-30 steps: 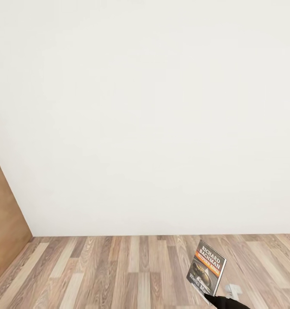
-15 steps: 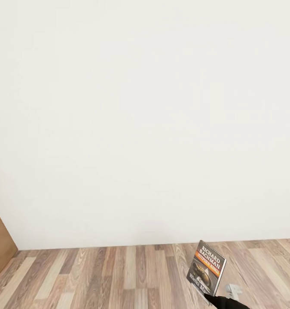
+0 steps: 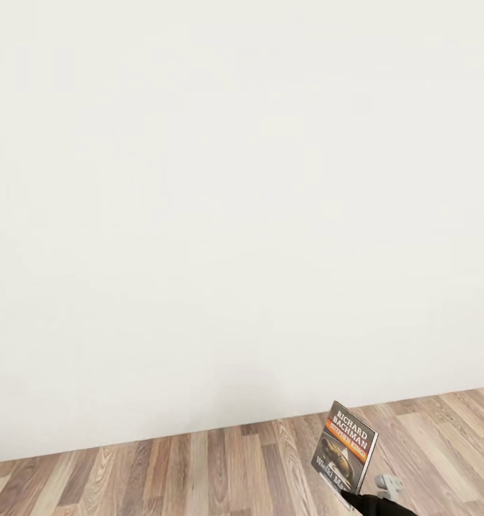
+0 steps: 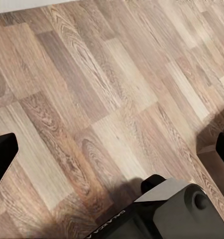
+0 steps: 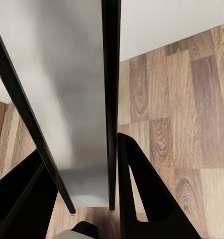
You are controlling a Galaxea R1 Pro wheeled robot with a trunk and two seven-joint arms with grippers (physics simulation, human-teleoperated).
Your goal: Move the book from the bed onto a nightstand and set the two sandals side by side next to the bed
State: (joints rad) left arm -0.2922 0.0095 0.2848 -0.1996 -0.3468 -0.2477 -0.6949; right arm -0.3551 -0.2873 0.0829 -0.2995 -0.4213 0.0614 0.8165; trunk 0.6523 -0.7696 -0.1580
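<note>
One thin, light, stiff book (image 3: 345, 447) stands tilted above the floor (image 3: 198, 473), pinched at its lower edge by the right claw (image 3: 358, 497); left claw (image 4: 112, 149) spread wide.

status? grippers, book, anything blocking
Right gripper shut on book, held upright off the floor. Left gripper open, empty. Ahead: white wall, wood floor; no obstacle visible.

Fingers (image 5: 142, 199) prob. clamping book (image 5: 111, 99) edge-on
</note>
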